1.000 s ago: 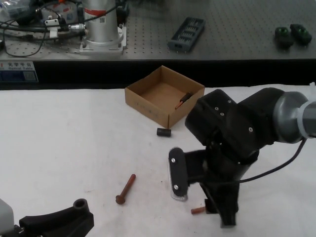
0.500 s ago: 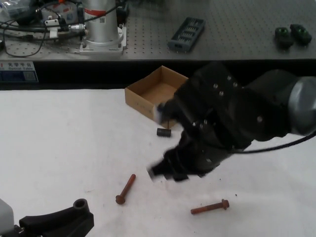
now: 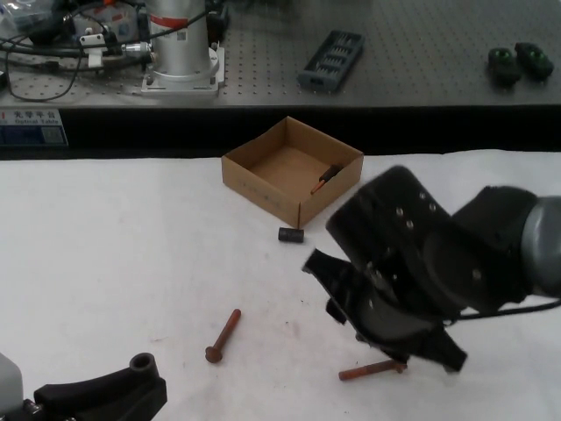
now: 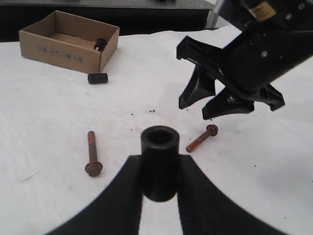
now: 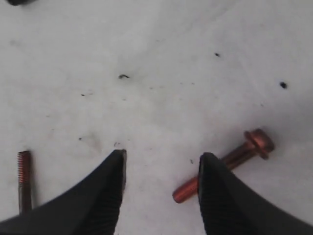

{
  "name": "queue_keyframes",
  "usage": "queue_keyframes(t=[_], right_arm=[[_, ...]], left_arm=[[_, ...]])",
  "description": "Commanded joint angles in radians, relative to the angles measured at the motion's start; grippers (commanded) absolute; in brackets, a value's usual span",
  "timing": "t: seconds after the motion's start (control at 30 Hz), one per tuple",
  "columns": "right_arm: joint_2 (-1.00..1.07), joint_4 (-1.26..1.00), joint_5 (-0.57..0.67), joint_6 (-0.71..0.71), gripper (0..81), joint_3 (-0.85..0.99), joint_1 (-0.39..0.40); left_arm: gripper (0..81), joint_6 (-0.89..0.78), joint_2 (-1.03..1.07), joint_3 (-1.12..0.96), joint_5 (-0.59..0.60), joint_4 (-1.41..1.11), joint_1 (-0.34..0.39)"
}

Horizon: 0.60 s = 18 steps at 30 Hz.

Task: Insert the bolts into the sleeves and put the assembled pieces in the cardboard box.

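Over the bench (image 3: 105, 246), high view: the right arm (image 3: 421, 281) is bent low, and its black bulk overlaps one end of the first bolt (image 3: 368, 370). Its jaws are hard to make out from this angle. The cardboard box (image 3: 254, 180) stands open at the far side and holds one assembled piece (image 3: 326, 178) close to a wall. A loose sleeve (image 3: 291, 235) lies just in front of the box. The second bolt (image 3: 223, 335) lies alone, well apart from the first. The left gripper (image 3: 131, 373) is cut off by the near edge.

Left wrist view: the left gripper's jaws pinch the held sleeve (image 4: 160, 147) upright with its bore showing; its lower end shows between them. The right gripper (image 4: 194, 111) points down with its jaws spread, tips near the first bolt's head but not touching it.

Right wrist view: the jaws are spread. One finger (image 5: 220, 196) hides the first bolt's mid-shank, and the threaded end shows in the gap. Only the threaded end of the second bolt (image 5: 23, 176) shows. A dark shape (image 5: 17, 1) at the corner is too cut off to name.
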<state>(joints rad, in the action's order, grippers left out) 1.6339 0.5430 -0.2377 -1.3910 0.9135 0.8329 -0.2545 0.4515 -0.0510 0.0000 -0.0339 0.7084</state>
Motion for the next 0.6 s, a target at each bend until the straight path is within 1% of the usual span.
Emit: queue_keyframes(t=[0.0, 0.07, 0.2, 0.33, 0.57], right_arm=[[-0.013, 0.005, -0.045, -0.171, 35.9, -0.003, -0.005], [-0.013, 0.035, -0.058, -0.228, 35.9, -0.003, -0.005], [-0.013, 0.062, -0.106, -0.239, 35.9, -0.003, -0.005], [-0.013, 0.061, -0.113, -0.278, 35.9, -0.003, -0.005], [-0.007, 0.024, -0.125, -0.276, 35.9, -0.004, -0.005]], left_arm=[[0.6, -0.009, -0.011, -0.004, 0.011, -0.021, 0.005], [0.6, -0.009, -0.011, -0.004, 0.011, -0.021, 0.005], [0.6, -0.009, -0.011, -0.004, 0.011, -0.021, 0.005], [0.6, -0.009, -0.011, -0.004, 0.011, -0.021, 0.005], [0.6, -0.009, -0.011, -0.004, 0.011, -0.021, 0.005]])
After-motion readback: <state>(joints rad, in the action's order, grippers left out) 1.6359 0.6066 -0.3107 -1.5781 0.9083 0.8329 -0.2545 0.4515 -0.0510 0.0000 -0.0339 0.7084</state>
